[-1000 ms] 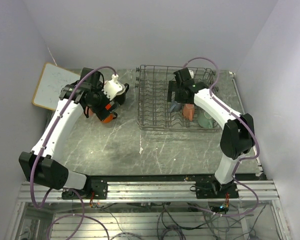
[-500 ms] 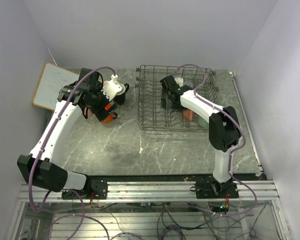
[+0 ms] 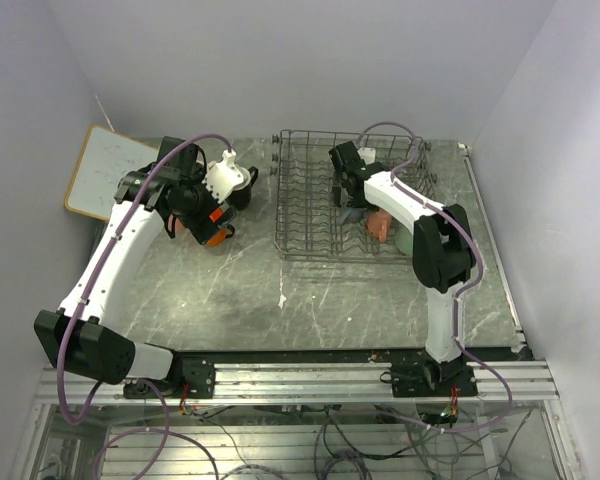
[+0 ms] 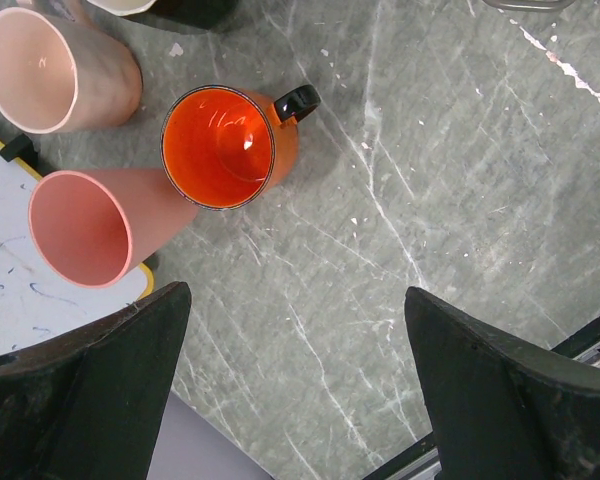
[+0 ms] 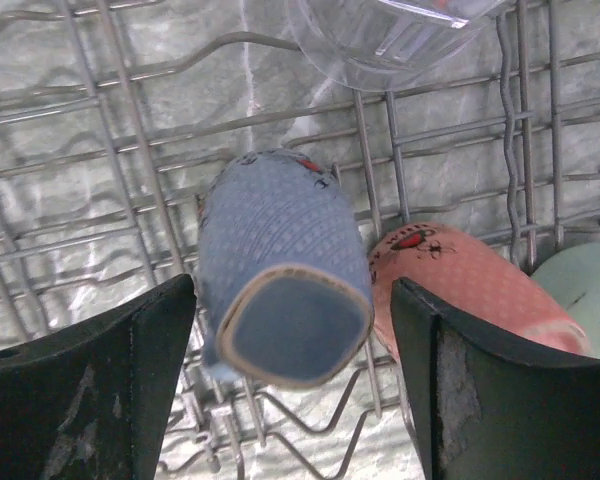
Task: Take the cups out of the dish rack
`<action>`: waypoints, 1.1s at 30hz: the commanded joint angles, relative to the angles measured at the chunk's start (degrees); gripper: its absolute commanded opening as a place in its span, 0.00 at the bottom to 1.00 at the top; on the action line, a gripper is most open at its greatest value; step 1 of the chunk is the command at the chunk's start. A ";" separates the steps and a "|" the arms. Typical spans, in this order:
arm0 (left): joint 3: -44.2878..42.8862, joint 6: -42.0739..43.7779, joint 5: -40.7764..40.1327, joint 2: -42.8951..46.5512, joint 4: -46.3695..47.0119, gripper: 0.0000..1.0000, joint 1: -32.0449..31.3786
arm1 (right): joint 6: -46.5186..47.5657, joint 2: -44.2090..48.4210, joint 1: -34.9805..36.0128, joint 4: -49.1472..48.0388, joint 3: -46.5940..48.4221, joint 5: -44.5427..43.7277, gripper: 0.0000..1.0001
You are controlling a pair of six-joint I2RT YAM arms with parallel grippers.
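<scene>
The dark wire dish rack (image 3: 305, 215) stands at the back right. My right gripper (image 3: 346, 188) hangs over it, open, its fingers either side of the upside-down grey-blue cup (image 5: 280, 270) without touching it. The right wrist view shows the gripper (image 5: 290, 300), the salmon cup (image 5: 470, 285), the mint green cup (image 5: 585, 290) and the clear glass (image 5: 390, 35) in the rack. My left gripper (image 4: 295, 300) is open and empty above the table. Beyond it stand the orange mug (image 4: 220, 145), the pink tumbler (image 4: 80, 225), the pale pink cup (image 4: 45, 70) and the black cup (image 4: 195, 10).
A white board with a wood frame (image 3: 105, 170) lies at the back left, right beside the unloaded cups; its corner shows in the left wrist view (image 4: 20, 280). The grey marbled table (image 3: 310, 300) runs between the cups and the rack. Walls close in on both sides.
My right gripper swung left across the rack, then came back a little right, and now hangs over the grey-blue cup. The left arm has barely moved.
</scene>
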State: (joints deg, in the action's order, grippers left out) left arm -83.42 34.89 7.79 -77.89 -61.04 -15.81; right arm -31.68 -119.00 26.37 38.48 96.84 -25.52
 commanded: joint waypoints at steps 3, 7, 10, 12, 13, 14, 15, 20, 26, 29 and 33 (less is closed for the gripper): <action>-0.52 0.04 1.78 1.86 -0.55 0.99 -0.18 | 0.86 -3.02 -1.14 0.98 3.07 0.06 0.71; 0.10 0.17 1.70 1.91 -0.49 0.99 -0.18 | 1.11 -2.53 -1.23 0.80 3.41 1.07 0.55; -0.14 0.05 2.14 1.91 -0.34 0.99 -0.14 | 1.56 -1.14 -1.23 0.39 2.75 1.73 0.36; -0.09 -0.31 2.52 1.87 0.08 0.99 -0.18 | 1.67 -0.16 -1.23 0.87 3.11 1.86 0.26; -0.12 -0.54 2.65 1.86 0.39 0.99 -0.18 | 1.74 0.27 -1.19 1.09 3.43 1.99 0.22; -0.13 -0.82 2.79 1.78 0.63 0.99 -0.17 | 2.02 0.87 -1.16 1.19 3.56 2.23 0.20; -0.09 -0.91 2.84 1.72 0.84 0.99 -0.18 | 2.13 1.41 -1.18 1.42 3.74 2.38 0.18; -0.37 -1.45 3.57 1.85 2.05 0.99 -0.18 | 3.00 3.81 -1.17 2.79 6.45 3.03 0.08; -1.37 -1.66 6.11 2.87 3.07 0.99 -0.18 | 3.99 7.40 -1.23 5.33 11.06 5.64 0.00; -0.49 -0.38 9.07 4.72 4.96 0.99 -0.18 | 4.29 9.95 -1.23 5.13 11.15 11.32 0.00; 3.45 3.73 16.71 10.91 11.82 0.99 -0.09 | 4.80 13.12 -1.28 5.57 11.34 23.06 0.00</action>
State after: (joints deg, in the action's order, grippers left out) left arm -82.61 34.94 15.18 -73.67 -57.04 -15.81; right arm -27.83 -109.78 25.19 43.64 106.28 -14.00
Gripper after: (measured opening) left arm 0.992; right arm 0.602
